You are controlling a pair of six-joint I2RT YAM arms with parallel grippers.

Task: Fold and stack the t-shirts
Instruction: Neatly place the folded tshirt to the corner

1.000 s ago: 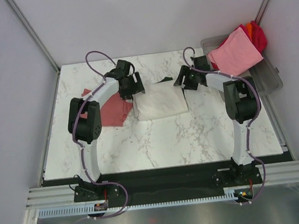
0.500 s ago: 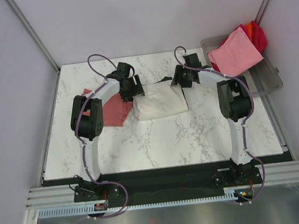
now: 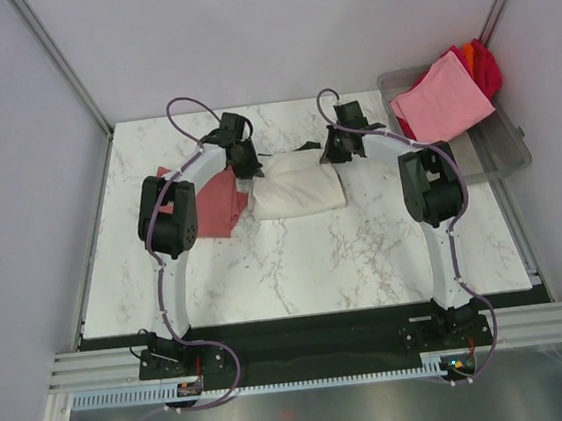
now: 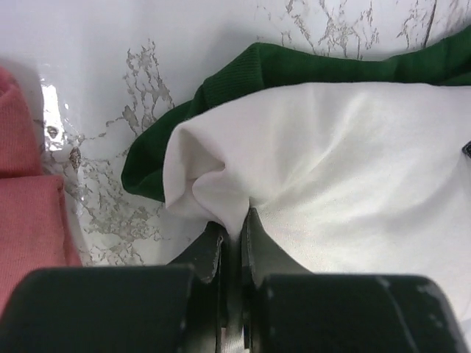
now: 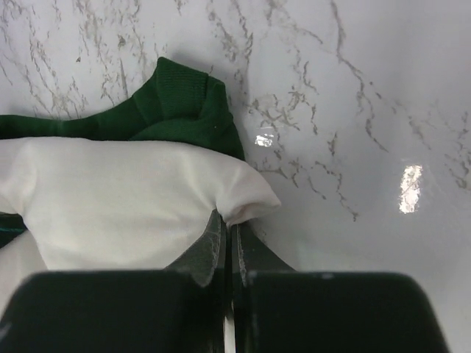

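A folded cream-white t-shirt [image 3: 297, 186] lies mid-table on top of a dark green t-shirt [image 3: 306, 149], whose edge peeks out behind it. My left gripper [image 3: 250, 170] is shut on the white t-shirt's [image 4: 346, 162] far left corner, pinching a fold of cloth between its fingers [image 4: 213, 246]. My right gripper [image 3: 334, 156] is shut on the far right corner of the same white t-shirt [image 5: 125, 198]. Beyond both pinched corners the green t-shirt [image 4: 280, 70] [image 5: 176, 103] shows. A brick-red t-shirt [image 3: 218, 202] lies flat to the left, partly under the left arm.
A clear plastic bin [image 3: 500, 142] stands at the back right with pink [image 3: 442, 98] and red cloths draped over it. White walls close in the marble table [image 3: 316, 257] on three sides. The arm bases sit at the near edge.
Both grippers moved in onto the white t-shirt's far corners and closed on the cloth; a second ago they stood open. The shirt's far edge is now bunched slightly.
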